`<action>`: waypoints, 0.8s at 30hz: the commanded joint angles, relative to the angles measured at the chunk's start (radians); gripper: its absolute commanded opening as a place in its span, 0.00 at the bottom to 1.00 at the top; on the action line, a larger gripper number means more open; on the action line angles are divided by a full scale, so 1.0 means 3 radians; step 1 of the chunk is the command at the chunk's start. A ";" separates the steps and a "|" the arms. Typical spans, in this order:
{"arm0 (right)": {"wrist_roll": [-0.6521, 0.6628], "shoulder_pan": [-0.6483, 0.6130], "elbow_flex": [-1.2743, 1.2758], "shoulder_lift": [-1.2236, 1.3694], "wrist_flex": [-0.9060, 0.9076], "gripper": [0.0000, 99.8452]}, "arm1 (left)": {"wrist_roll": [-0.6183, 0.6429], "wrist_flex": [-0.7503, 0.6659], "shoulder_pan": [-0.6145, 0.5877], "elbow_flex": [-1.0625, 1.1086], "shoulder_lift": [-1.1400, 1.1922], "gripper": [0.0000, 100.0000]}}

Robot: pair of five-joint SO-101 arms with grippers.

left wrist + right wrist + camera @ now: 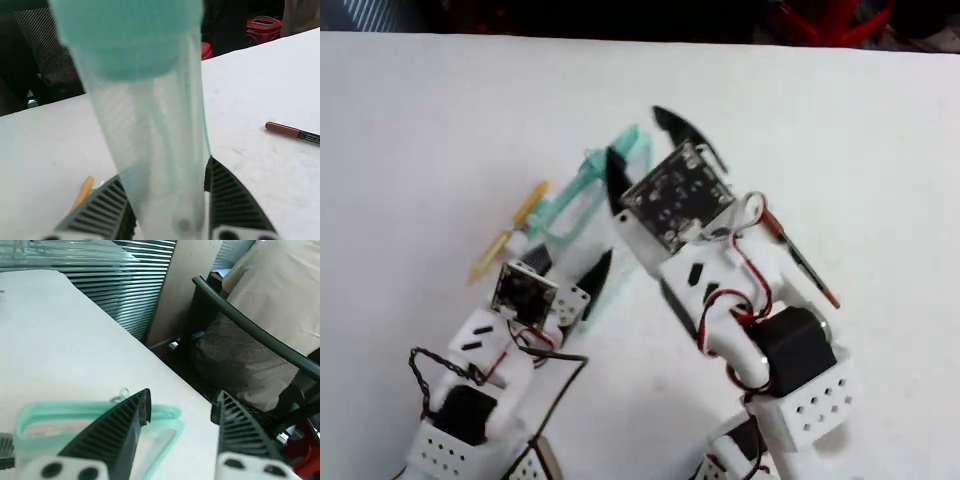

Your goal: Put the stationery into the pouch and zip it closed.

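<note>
Teal and see-through, the pouch point(578, 192) is between my two arms over the white bench point(420, 120), stretched from the left arm toward the right. I cannot tell whether it lies flat on the bench or is lifted a little off it.

My left jaws are pinching one end of it. On the left wrist view the ribbed pads point(227, 195) press in on either side of the clear plastic, and the solid teal band crosses the pouch farther out.

My right jaws stand spread at the opposite end, gripping nothing. From the high view the pouch's tip lies in the gap between them. On the right wrist view one jaw crosses in front of the teal rim while the other stands apart from it.

Both pens are outside the pouch, lying on the bench. The yellow pen point(490, 255) is just beside the pouch, close to my left jaws. The brown pen point(800, 260) is well apart from the pouch, on the far side of the right arm and close along it.
</note>
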 commanded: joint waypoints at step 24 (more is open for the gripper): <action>0.0583 0.2161 0.0174 0.1788 0.0391 0.19 | 0.0082 0.0159 0.0166 -0.0210 -0.0023 0.19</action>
